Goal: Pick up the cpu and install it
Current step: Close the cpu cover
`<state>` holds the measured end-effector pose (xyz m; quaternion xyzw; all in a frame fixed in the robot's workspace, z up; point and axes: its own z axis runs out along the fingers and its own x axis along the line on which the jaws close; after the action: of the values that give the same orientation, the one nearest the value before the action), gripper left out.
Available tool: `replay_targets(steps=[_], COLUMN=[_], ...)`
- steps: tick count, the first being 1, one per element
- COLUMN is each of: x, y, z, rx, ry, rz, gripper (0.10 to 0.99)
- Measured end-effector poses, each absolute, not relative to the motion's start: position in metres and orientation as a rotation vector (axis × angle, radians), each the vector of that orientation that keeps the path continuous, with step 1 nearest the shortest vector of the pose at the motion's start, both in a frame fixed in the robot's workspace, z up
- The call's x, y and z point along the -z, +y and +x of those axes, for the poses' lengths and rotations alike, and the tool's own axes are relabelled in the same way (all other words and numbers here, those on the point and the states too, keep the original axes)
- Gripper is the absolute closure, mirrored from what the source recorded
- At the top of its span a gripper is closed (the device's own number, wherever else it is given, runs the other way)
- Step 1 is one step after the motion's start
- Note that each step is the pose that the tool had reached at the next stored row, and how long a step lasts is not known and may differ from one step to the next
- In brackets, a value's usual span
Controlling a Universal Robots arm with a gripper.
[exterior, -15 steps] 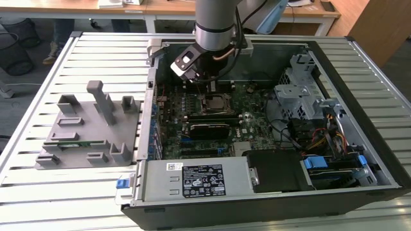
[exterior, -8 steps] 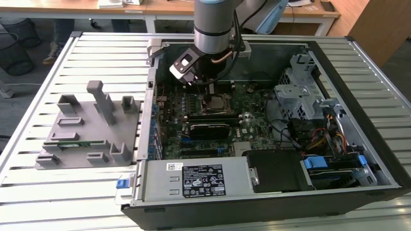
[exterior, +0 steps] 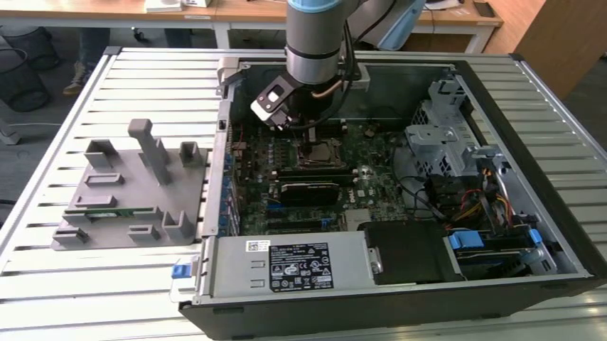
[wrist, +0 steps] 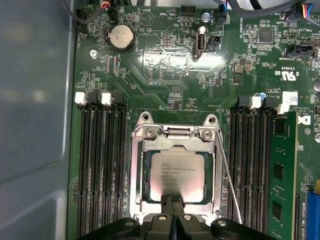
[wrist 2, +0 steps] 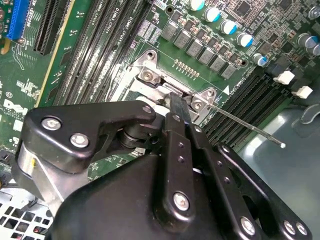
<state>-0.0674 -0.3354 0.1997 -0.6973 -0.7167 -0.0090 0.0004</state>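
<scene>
Here the cpu point(wrist: 176, 170) lies flat in the socket point(wrist: 136, 170), just beneath the clenched end effector point(wrist: 173, 198), whose tips touch one edge.

cpu point(wrist: 176, 169) lies flat inside metal socket frame point(wrist: 137, 165) on green mobo point(wrist: 165, 75). gripper point(wrist: 175, 198) tips sit at cpu's edge, fingers prob. pressed together, contact unclear. Black RAM slots point(wrist: 100, 165) on both sides, thin lever wire point(wrist: 227, 172) beside frame, coin battery point(wrist: 121, 37) well apart.
</scene>
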Motion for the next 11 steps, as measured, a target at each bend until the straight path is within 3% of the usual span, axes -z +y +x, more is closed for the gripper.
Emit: replay_targets(steps=[11], x=[-0.2034], y=[-0.3352], z=[-0.0636], rx=[0.03], ry=[-2.251], rz=[-2.19], gripper=[0.976])
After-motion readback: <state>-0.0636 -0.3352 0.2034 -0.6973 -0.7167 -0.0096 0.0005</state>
